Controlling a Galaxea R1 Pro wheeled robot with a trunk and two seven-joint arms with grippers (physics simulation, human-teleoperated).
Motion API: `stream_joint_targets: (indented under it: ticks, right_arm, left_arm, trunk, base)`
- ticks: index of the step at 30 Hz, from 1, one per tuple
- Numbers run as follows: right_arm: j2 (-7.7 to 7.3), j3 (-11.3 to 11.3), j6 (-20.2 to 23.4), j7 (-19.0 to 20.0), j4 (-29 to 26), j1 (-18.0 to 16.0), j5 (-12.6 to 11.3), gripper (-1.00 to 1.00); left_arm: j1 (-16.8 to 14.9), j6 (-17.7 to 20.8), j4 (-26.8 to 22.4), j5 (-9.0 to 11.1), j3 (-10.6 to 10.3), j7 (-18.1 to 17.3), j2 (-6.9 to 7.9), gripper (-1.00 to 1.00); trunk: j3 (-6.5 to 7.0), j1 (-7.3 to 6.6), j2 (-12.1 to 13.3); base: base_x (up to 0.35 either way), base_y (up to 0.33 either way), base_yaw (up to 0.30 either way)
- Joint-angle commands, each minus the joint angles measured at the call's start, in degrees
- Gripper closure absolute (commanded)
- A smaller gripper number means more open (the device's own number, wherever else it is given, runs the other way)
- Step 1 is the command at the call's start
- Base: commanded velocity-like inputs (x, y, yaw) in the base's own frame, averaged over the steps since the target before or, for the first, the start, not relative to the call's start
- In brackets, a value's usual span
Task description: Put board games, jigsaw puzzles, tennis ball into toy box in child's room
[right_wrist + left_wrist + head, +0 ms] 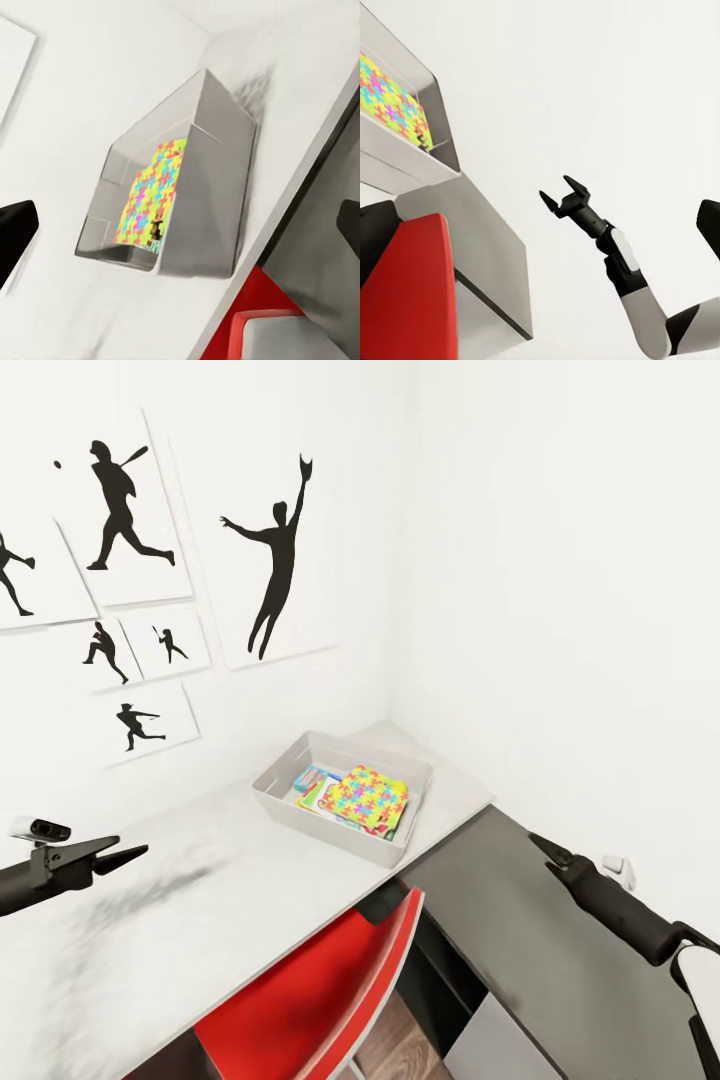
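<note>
Head view: puzzle (368,796) inside toy box (280,792)

A red chair (330,990) stands tucked under the desk edge, below black athlete silhouette pictures (130,510), perhaps six.

Count: one toy box (343,797), one jigsaw puzzle (370,797) visible inside, one red chair (305,1000), six silhouette pictures (275,555), two grippers.

The table (200,920) runs along the wall to the room's corner, its top light grey, then turns into a dark grey section (520,940); one thing rests on the light part — the toy box (300,805), near the corner.
</note>
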Motion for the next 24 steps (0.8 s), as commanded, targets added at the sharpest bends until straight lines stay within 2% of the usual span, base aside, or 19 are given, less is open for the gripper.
stream_joint_targets:
  ticks: [1, 9, 24]
  right_arm:
    - [-0.02, -0.08, 0.33, 0.29, 0.0, -0.06, 0.1, -1.0]
    - [0.33, 0.06, 0.18, 0.57, 0.1, -0.05, 0.24, -1.0]
    - [0.55, 0.24, 0.17, 0.66, 0.18, -0.05, 0.17, -1.0]
  left_arm:
    - [-0.04, 0.62, -0.01, -0.01, 0.0, -0.21, 0.08, -1.0]
    - [-0.03, 0.65, -0.08, 0.1, 0.32, -0.21, 0.3, -1.0]
    - [-0.04, 0.65, -0.08, 0.08, 0.39, -0.21, 0.51, -1.0]
  trunk:
    - [-0.11, 0.03, -0.12]
    - [-0.07, 0.03, -0.12]
    - [0.66, 0.03, -0.12]
  base:
    - [0.0, 0.0, -0.003]
    - [-0.155, 0.019, -0.02]
    - [-0.286, 0.101, -0.231]
